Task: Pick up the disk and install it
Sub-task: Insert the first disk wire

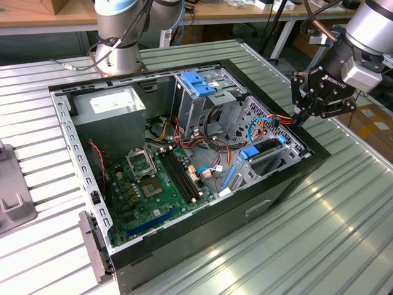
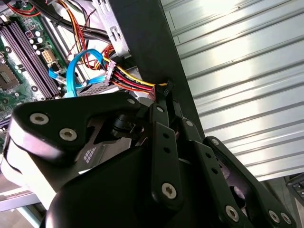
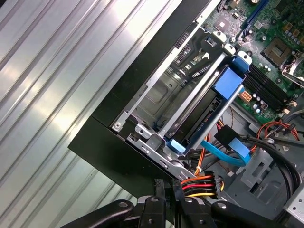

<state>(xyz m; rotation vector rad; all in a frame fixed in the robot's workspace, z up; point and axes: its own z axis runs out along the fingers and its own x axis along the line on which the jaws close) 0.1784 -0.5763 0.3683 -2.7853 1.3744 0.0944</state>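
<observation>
Tool: black two-fingered tool [image 1: 299,117], closed on a plug with red, yellow and black wires.
Disk: dark blue-railed hard drive [image 1: 264,148], near, at tool's 8 o'clock in the exterior view.

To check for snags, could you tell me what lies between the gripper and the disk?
In the first wrist view, another plug with red and yellow wires and a flat blue cable lie between the gripper and the disk.
</observation>
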